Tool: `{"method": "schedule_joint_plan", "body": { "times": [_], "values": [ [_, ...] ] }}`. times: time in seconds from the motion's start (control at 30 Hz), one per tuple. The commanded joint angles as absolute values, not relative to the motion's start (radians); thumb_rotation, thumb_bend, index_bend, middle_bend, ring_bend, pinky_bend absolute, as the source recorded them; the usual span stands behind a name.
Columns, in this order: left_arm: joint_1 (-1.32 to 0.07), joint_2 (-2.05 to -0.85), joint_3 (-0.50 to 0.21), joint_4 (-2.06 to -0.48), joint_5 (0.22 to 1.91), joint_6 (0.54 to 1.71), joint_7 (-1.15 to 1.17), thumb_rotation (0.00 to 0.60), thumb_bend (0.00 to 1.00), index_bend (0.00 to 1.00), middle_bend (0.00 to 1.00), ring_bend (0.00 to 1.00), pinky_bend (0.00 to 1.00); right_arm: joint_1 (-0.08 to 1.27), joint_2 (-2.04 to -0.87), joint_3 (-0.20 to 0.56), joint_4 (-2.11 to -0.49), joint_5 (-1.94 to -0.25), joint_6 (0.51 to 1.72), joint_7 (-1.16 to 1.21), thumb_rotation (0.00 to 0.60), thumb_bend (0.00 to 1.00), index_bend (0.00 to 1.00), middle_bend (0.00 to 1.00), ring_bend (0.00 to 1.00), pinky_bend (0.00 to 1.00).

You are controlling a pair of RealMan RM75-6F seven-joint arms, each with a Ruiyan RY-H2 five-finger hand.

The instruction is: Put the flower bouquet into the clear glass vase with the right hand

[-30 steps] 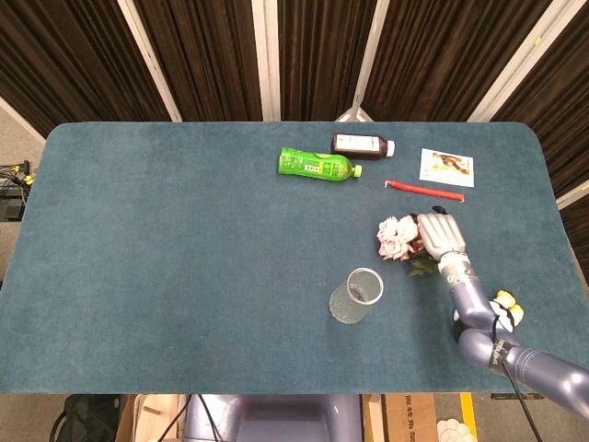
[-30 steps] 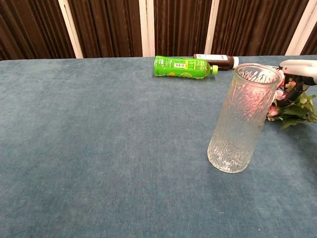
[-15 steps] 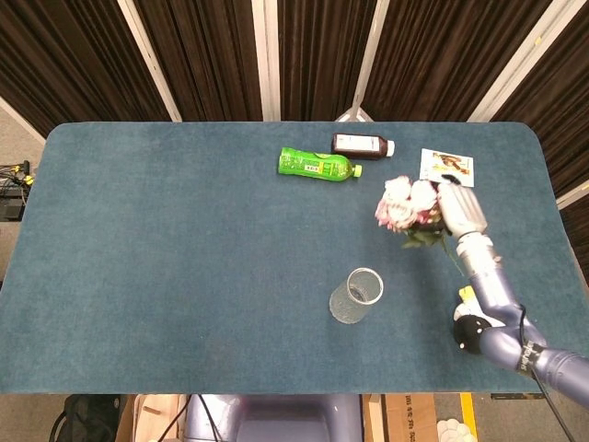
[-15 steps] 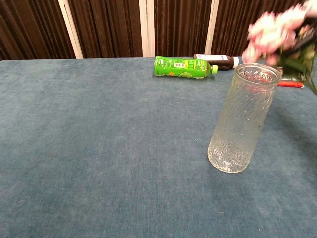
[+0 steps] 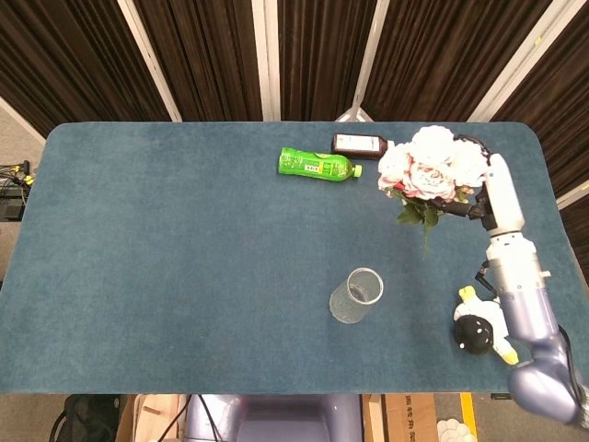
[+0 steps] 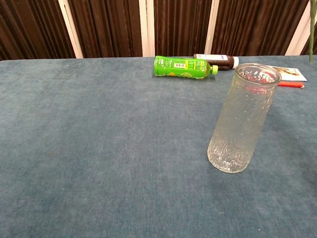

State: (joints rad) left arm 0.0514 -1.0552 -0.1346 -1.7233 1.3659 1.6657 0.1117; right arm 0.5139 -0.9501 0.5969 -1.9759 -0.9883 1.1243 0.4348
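My right hand [image 5: 490, 195] holds the flower bouquet [image 5: 431, 168] high above the table at the right, pink and white blooms up and to the left, green stem hanging down. In the chest view only a thin strip of green stem [image 6: 312, 29] shows at the right edge. The clear glass vase [image 5: 356, 296] stands upright and empty on the blue table, left of and nearer than the bouquet; it is large in the chest view [image 6: 242, 117]. My left hand is out of sight.
A green bottle [image 5: 317, 165] and a dark brown bottle [image 5: 362, 145] lie at the back. A printed card [image 6: 290, 73] and red pen [image 6: 290, 85] lie at the back right. A black-and-white plush toy [image 5: 482, 329] sits near the front right edge.
My right hand has lifted the bouquet off the table and raised it up and back; it has left the chest view except for the stem. The vase has not moved.
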Motion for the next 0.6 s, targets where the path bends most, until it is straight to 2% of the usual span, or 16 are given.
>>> {"method": "schedule_joint_plan", "body": {
  "times": [0.03, 0.3, 0.6],
  "values": [
    [0.051, -1.057, -0.133, -1.725, 1.370, 1.667, 0.115, 0.600, 0.31, 0.13, 0.00, 0.00, 0.04, 0.482, -0.872, 0.665, -2.107, -0.913, 1.190, 0.416, 0.600, 0.39, 0.51, 0.48, 0.57, 0.13],
    [0.051, -1.057, -0.132, -1.719, 1.384, 1.670, 0.098, 0.600, 0.31, 0.13, 0.00, 0.00, 0.04, 0.509, -0.853, 0.710, -2.243, -0.793, 1.254, 0.359, 0.600, 0.39, 0.51, 0.48, 0.57, 0.13],
    [0.054, -1.057, -0.135, -1.711, 1.387, 1.678, 0.073, 0.600, 0.31, 0.13, 0.00, 0.00, 0.04, 0.545, -0.905, 0.674, -2.313, -0.756, 1.294, 0.296, 0.600, 0.39, 0.52, 0.48, 0.58, 0.13]
  ]
}}
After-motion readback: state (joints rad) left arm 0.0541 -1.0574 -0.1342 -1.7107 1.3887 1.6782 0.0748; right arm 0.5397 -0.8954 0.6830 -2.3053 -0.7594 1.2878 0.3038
